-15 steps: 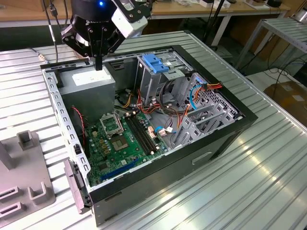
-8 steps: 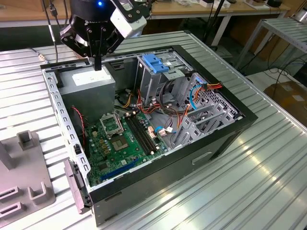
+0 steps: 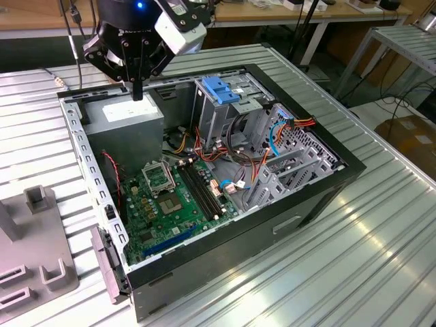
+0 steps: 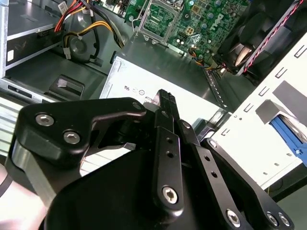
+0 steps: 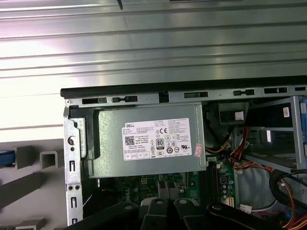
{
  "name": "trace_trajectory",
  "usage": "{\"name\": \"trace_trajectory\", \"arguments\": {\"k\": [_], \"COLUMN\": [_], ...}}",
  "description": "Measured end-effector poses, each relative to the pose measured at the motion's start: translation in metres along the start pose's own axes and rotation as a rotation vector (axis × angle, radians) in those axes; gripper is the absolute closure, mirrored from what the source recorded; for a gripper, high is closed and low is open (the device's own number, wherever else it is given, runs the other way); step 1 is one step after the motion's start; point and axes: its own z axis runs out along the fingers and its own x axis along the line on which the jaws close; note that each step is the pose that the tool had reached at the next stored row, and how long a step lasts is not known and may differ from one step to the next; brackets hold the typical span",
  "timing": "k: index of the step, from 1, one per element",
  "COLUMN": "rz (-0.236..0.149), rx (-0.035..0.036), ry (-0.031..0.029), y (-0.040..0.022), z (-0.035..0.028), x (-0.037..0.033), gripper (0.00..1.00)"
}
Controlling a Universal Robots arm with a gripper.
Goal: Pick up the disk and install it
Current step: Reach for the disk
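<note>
My gripper [image 3: 137, 90] hangs over the back corner of the open computer case [image 3: 225, 248], just above the grey power-supply box [image 3: 129, 121]. Its black fingers [image 4: 165, 103] are pressed together with nothing between them. The same power-supply box [image 5: 146, 143] with its white label lies straight below in the first wrist view. The disk's face is out of view. A strip of blue plastic [image 4: 288, 136] lies beside the grey holder outside the case wall, and a blue strip [image 5: 5, 158] shows at that holder in the first wrist view. I cannot tell whether it belongs to the disk.
Inside the case are a green motherboard [image 3: 170, 197], bundles of coloured cables [image 3: 272, 136] and a grey metal cage topped by a blue latch [image 3: 219, 88]. A grey slotted holder [image 3: 34, 262] sits on the ribbed metal table [image 3: 368, 245] at the exterior view's left.
</note>
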Motion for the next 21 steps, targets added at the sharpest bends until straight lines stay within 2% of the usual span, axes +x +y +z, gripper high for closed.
{"name": "trace_trajectory", "arguments": {"k": [21], "rz": [0.000], "rx": [-0.0001], "ry": [0.0000], "y": [-0.0005], "z": [-0.0002], "x": [0.0073], "gripper": [0.89]}}
